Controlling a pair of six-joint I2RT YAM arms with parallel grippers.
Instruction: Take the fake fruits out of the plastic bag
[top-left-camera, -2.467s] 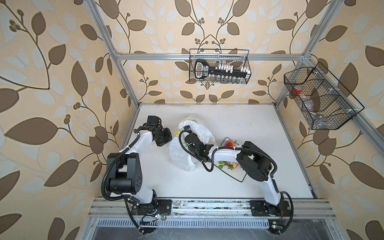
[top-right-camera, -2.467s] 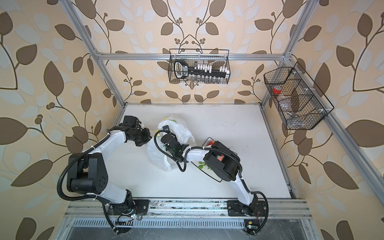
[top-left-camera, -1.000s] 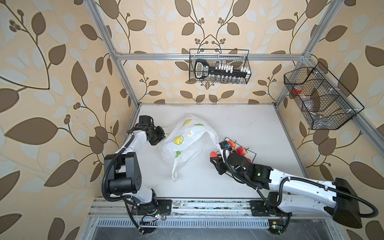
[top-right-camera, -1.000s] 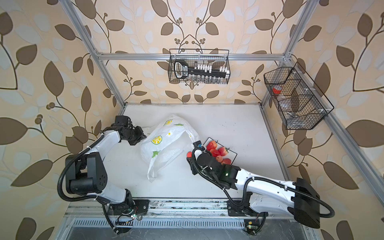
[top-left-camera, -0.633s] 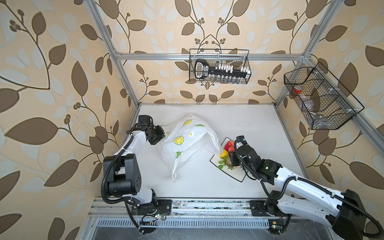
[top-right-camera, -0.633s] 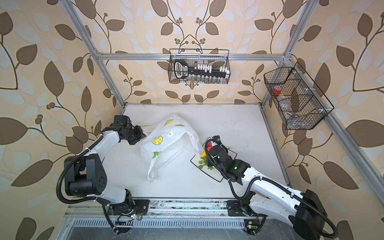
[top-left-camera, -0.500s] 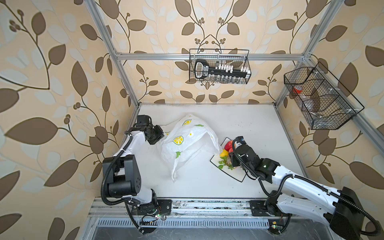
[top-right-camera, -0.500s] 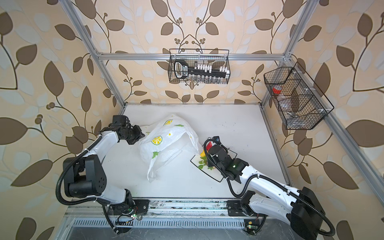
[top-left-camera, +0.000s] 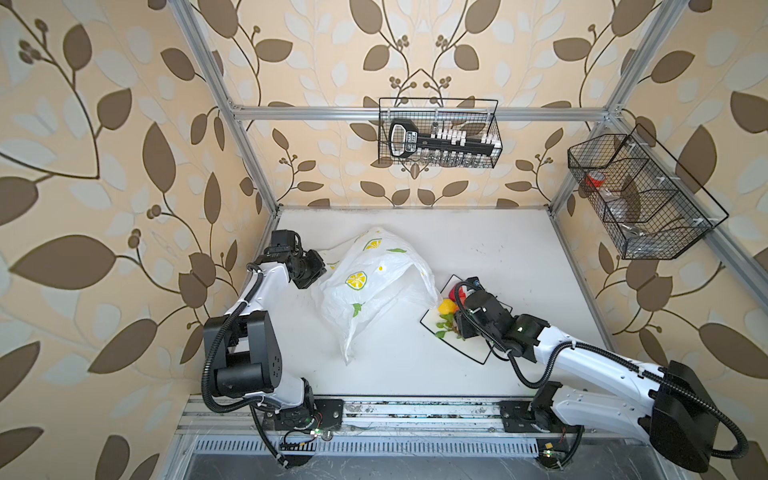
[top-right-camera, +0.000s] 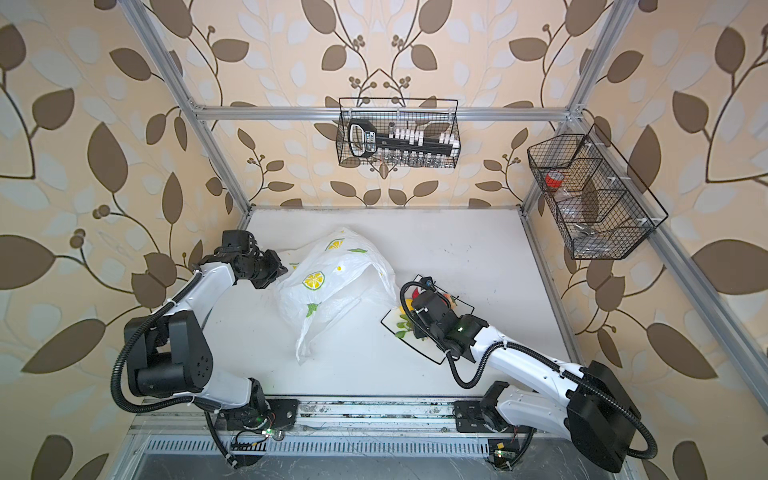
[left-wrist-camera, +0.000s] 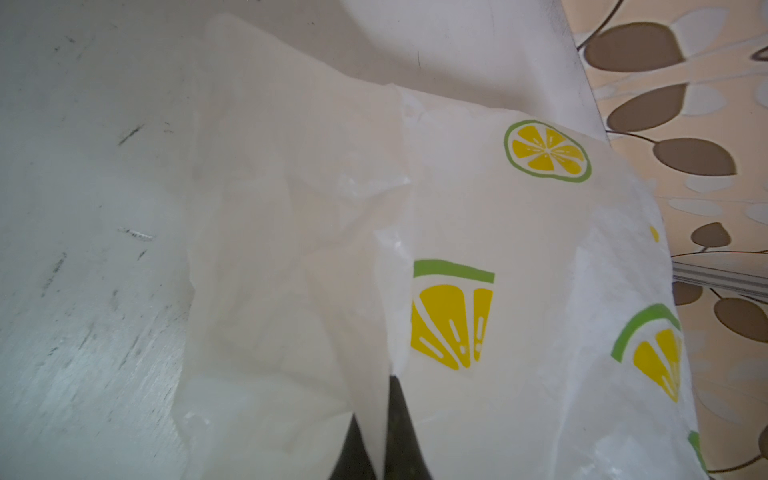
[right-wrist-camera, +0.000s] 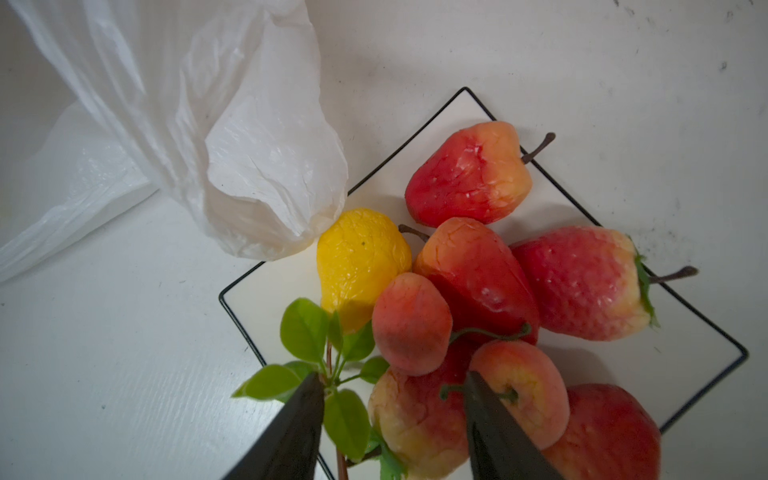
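- We look down into a booth papered with brown leaves, onto a white scuffed table (top-left-camera: 498, 237) framed by aluminium rails.
- On the back wall hangs a wire basket (top-left-camera: 438, 133) holding a black tool (top-left-camera: 405, 139) with a white label. The writing on it is too small for us to read.
- A second wire basket (top-left-camera: 640, 199) hangs on the right wall with something red inside.
- The plastic bag (top-left-camera: 374, 286) lies crumpled left of the table's middle, reaching from near the back edge toward the front. It carries lemon-slice and green-leaf prints, and we find no lettering on it.
- The left gripper (left-wrist-camera: 380, 432) sits by the table's left edge, clenched on a fold of the bag. The wrist view shows both dark tips pinching the white film.
- A square white plate (right-wrist-camera: 685, 361) with a thin black rim rests right of the middle, nearer the front edge.
- The fake fruits (right-wrist-camera: 473, 274) are piled on that plate, outside the bag: red and pinkish pieces with brown stems, a yellow lemon (right-wrist-camera: 357, 257) and a green sprig (right-wrist-camera: 307, 332).
- A loose end of the bag lies over the plate's rim and touches the lemon.
- The right gripper (right-wrist-camera: 393, 375) hovers low over the pile with its jaws spread, gripping nothing. One tip is over the sprig, the other over a pale peach.
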